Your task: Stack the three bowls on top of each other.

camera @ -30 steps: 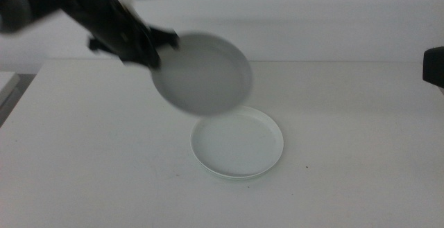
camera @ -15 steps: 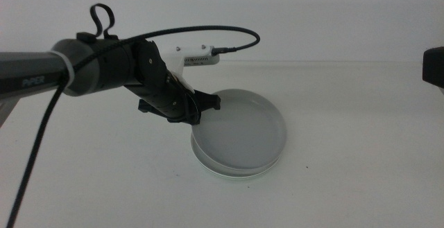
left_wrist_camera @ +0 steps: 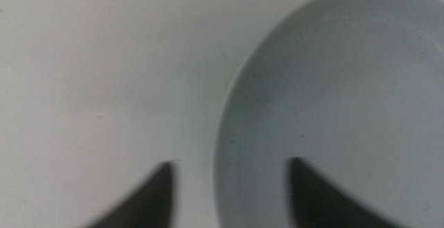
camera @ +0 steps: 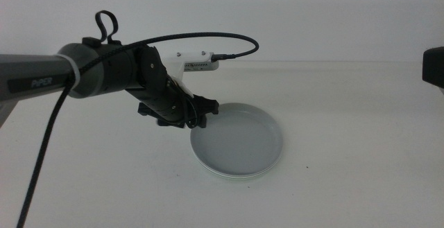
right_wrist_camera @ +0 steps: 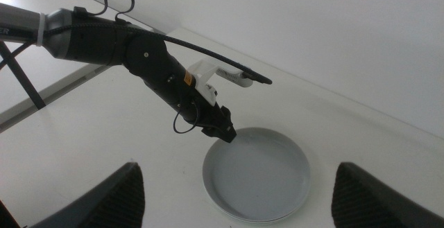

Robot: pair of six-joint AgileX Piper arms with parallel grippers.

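The grey bowl lies flat on top of a stack at the table's middle. Under it a pale rim of a lower bowl shows; I cannot tell the white and pale green bowls apart there. My left gripper is at the grey bowl's left rim. In the left wrist view its jaws stand open, one on each side of the rim, not pinching it. My right gripper is open and empty, high at the right, looking down on the stack.
The white table has free room all round the stack. The left arm and its black cable cross the left half. The right arm's dark part shows at the right edge.
The left arm brought the grey bowl down from the air and set it on the stack. The bowl was tilted about a second ago and now lies flat, with the jaws open.
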